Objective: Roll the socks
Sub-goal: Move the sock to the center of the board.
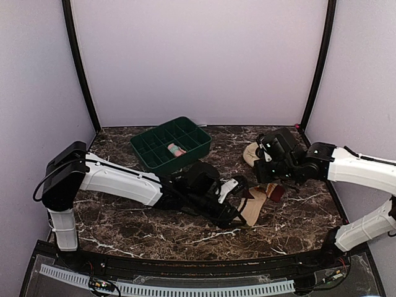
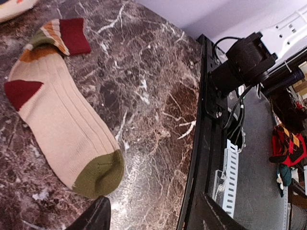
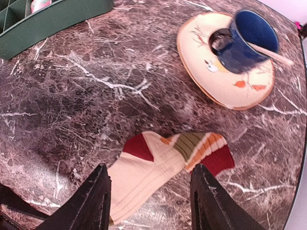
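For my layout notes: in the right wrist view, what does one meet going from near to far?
Right claw → tan-beige ribbed fabric sock with maroon heel and striped cuff → round cream ceramic plate carrying a dark blue mug.

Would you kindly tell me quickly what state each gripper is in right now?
Left gripper: open, holding nothing.
Right gripper: open over the tan sock, holding nothing.
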Controlling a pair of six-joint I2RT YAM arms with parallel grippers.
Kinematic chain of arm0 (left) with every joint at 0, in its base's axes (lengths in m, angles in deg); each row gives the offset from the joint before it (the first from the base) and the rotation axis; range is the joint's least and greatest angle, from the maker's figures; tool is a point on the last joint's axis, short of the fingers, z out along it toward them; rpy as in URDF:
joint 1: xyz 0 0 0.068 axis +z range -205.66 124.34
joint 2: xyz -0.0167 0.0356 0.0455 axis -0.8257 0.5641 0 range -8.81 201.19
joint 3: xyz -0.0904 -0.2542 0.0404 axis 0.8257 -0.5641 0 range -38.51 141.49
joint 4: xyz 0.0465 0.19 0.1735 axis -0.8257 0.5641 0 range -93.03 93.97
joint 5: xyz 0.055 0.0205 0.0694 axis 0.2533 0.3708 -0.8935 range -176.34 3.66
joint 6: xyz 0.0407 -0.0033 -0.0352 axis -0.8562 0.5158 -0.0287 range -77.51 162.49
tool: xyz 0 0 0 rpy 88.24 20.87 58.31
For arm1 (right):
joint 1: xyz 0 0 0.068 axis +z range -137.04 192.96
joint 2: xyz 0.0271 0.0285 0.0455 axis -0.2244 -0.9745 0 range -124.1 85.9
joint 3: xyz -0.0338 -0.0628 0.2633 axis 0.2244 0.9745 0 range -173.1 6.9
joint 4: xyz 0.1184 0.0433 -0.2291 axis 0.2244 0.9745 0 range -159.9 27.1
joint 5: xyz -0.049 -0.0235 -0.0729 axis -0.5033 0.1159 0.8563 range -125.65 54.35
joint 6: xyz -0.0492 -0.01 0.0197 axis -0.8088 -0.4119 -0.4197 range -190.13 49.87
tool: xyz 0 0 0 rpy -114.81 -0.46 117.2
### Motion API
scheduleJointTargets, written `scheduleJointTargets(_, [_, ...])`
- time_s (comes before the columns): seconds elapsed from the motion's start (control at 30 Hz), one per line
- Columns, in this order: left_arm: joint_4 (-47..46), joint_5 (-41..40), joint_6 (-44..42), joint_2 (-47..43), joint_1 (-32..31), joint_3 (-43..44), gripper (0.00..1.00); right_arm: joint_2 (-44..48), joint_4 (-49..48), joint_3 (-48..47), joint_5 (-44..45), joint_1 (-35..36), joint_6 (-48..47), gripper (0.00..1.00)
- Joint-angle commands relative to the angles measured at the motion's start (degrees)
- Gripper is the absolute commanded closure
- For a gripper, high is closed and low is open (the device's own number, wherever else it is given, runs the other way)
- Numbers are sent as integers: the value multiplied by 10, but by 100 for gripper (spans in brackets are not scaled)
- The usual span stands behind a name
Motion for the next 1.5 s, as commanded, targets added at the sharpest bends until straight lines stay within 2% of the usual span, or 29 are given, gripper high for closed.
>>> scheduleJointTargets(0.0, [84, 39, -23, 43, -6, 59, 37, 43, 15, 23, 32, 0, 39, 48])
scheduleJointTargets(0.2, [156, 20, 13, 82, -6, 118, 35, 76, 21, 44, 51, -1, 42, 48])
scheduleJointTargets(0.53, [208, -86, 70, 101, -6, 162, 33, 61, 9, 51, 47, -2, 24, 49])
scheduleJointTargets(0.8, [166, -38, 64, 139, -6, 196, 38, 64, -5, 53, 54, -1, 15, 49])
scheduleJointTargets(0.97, [192, -22, 51, 171, -6, 228, 39, 62, -1, 48, 56, -2, 12, 49])
scheduleJointTargets(1.17, [308, -46, 39, 213, -6, 283, 40, 52, 0, 36, 54, -2, 7, 49])
scheduleJointTargets(1.33, [404, -114, 34, 203, -5, 270, 40, 35, 6, 20, 51, -1, 2, 49])
scheduleJointTargets(1.47, [442, -179, 31, 164, -5, 221, 40, 26, 4, 14, 46, -2, -2, 49])
